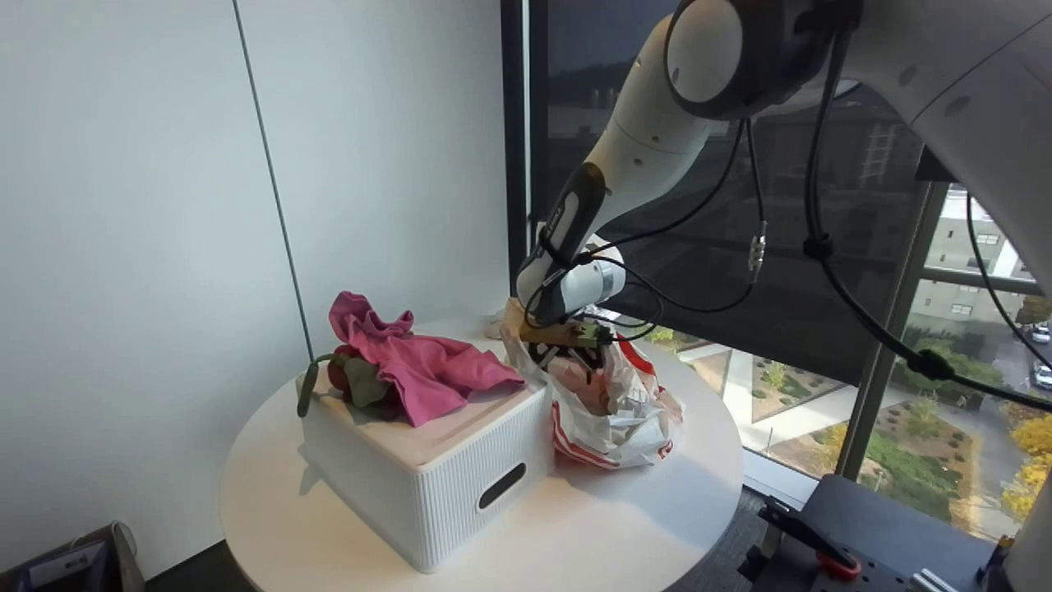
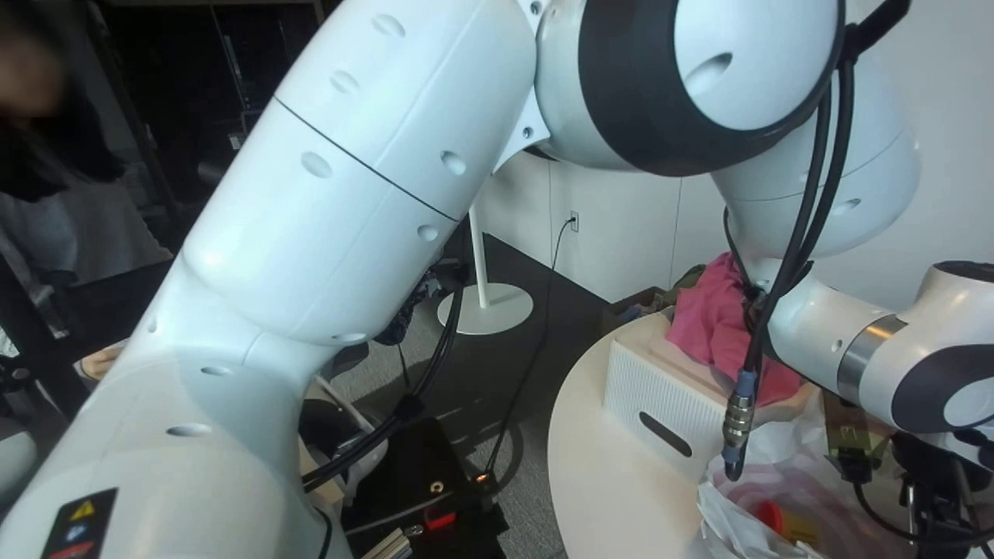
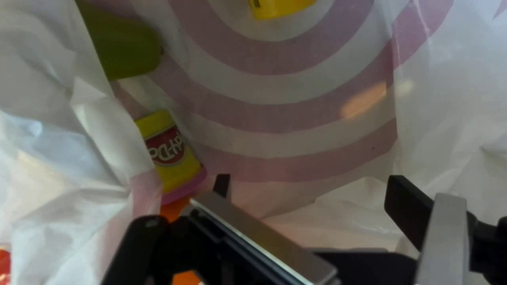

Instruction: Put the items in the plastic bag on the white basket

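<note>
The white basket [image 1: 448, 485] is standing left of the limp plastic bag [image 1: 633, 432]. My claw [image 3: 311, 188] is hanging at the bag's mouth, jaws apart, empty. Left in the wrist view, a yellow tub [image 3: 170, 152] is lying inside; I'm expecting it light, stiff, slick, and favouring its round sides.

The jointed white-and-black robot arm [image 1: 649, 131] slants down to the crumpled white-and-red plastic bag [image 1: 612, 432]; at its mouth I see the black-and-grey pincer [image 3: 309, 184], jaws well apart.
</note>
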`<state>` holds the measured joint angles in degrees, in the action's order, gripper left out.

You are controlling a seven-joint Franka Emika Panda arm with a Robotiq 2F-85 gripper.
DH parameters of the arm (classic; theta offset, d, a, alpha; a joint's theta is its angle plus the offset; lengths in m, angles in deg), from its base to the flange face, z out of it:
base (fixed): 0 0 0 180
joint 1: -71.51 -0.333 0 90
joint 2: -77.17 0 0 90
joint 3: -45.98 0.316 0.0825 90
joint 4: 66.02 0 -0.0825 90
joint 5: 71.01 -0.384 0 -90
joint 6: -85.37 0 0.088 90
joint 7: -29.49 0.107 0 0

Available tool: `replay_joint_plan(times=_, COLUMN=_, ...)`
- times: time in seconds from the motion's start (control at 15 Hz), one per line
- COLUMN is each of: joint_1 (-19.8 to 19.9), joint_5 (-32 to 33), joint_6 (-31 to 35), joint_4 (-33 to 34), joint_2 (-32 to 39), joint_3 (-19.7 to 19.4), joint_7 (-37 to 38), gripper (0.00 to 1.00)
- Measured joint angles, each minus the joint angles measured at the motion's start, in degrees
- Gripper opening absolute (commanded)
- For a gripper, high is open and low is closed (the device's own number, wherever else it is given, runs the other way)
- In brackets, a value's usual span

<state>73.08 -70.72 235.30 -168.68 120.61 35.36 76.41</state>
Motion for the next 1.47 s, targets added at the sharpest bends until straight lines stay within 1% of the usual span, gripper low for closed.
replay_joint_plan(times=0.33, joint_1=-0.4, joint_5=0.1, joint_6=0.1, joint_4=1.8, joint_2=3.8, joint_3=-3.2, joint_7=-0.1, gripper=1.00)
replay_joint_plan(times=0.93, joint_1=-2.4, joint_5=0.7, joint_6=0.1, joint_4=1.4, joint_2=3.3, joint_3=-10.1, joint_7=0.2, gripper=1.00)
replay_joint_plan(times=1.47, joint_1=-3.2, joint_5=1.4, joint_6=0.0, joint_4=-0.8, joint_2=4.7, joint_3=-12.2, joint_7=1.5, gripper=1.00)
